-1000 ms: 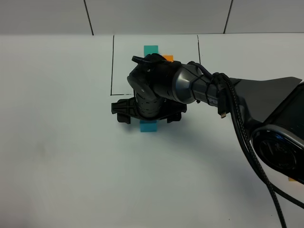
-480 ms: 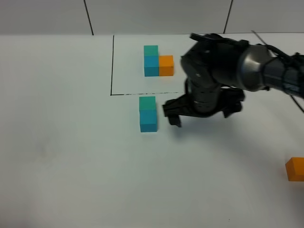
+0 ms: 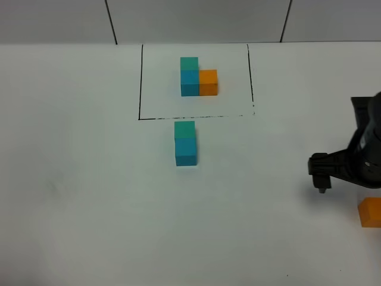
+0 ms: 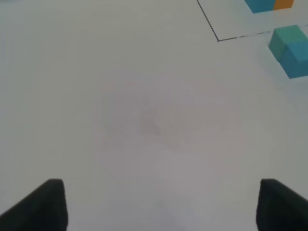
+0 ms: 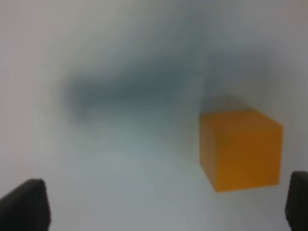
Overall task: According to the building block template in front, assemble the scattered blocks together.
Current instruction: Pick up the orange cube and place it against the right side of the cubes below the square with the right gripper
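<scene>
The building block template (image 3: pixel 190 82) is an L of teal-green, blue and orange cubes inside a black drawn rectangle. Just in front of the frame, the loose teal-green cube (image 3: pixel 184 129) touches the loose sky-blue cube (image 3: pixel 186 151) in a straight line; both show in the left wrist view (image 4: pixel 288 37). The loose orange cube (image 3: pixel 369 213) lies alone at the far right edge. My right gripper (image 3: pixel 351 170) hovers just beside it, open and empty, with the orange cube (image 5: pixel 240 149) ahead of the fingertips. My left gripper (image 4: pixel 166 207) is open over bare table.
The table (image 3: pixel 89 196) is plain white. The black frame line (image 3: pixel 178 118) runs just behind the teal-blue pair. A back wall with dark seams (image 3: pixel 110 21) bounds the far side.
My right arm has swung from over the teal-blue pair to the far right, uncovering the pair and ending next to the orange cube. The cubes have not moved.
</scene>
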Robot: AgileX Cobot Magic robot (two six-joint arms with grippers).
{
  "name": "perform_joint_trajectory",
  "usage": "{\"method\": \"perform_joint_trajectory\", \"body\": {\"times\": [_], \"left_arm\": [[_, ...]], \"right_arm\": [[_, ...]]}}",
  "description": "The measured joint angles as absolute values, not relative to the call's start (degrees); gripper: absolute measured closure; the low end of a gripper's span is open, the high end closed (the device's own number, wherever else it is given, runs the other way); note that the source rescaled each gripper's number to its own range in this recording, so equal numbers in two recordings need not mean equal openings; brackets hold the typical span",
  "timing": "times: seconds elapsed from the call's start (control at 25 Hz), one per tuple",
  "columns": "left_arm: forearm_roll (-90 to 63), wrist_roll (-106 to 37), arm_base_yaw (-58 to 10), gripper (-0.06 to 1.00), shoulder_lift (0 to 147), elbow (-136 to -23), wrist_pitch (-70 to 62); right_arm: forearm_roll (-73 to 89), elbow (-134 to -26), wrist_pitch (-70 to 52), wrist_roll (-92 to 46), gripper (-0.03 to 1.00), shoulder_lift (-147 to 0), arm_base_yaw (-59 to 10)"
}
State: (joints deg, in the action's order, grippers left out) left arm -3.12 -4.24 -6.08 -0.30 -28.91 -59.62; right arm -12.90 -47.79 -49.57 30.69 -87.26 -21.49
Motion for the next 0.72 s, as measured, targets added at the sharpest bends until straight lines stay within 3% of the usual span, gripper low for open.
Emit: {"method": "perform_joint_trajectory", "body": {"times": [0.72], "left_arm": [[-3.12, -4.24, -6.08, 0.15, -0.30, -28.91, -59.62]], "right_arm": [[-6.89, -33.90, -35.87, 12.53, 0.02, -83.96, -10.15]]}}
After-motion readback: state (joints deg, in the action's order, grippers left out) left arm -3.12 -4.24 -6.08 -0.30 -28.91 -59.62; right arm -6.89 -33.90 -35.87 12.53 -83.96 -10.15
